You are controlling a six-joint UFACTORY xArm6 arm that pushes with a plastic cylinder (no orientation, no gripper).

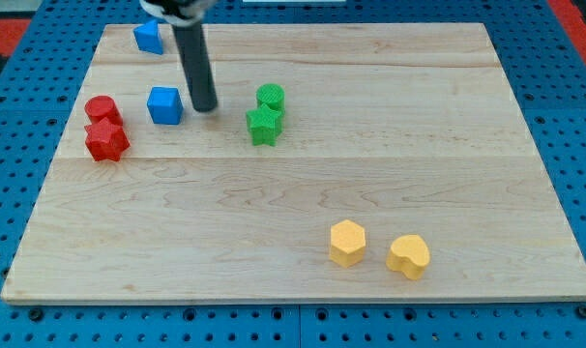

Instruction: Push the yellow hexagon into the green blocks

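Yellow hexagon block (347, 242) sits low in the frame, right of centre, on the pale wooden board (293, 193), with a yellow heart-shaped block (408, 256) just beside it on the view's right. Up above, the green cylinder (271, 97) touches the green star block (263, 126), well apart from the hexagon. My tip (205, 106) moves bare over the board, gripping nothing, between a blue cube (164, 104) and the greens. Far left, a red cylinder (101, 108) touches a red star (106, 140); another blue block (148, 37) sits at the upper left.
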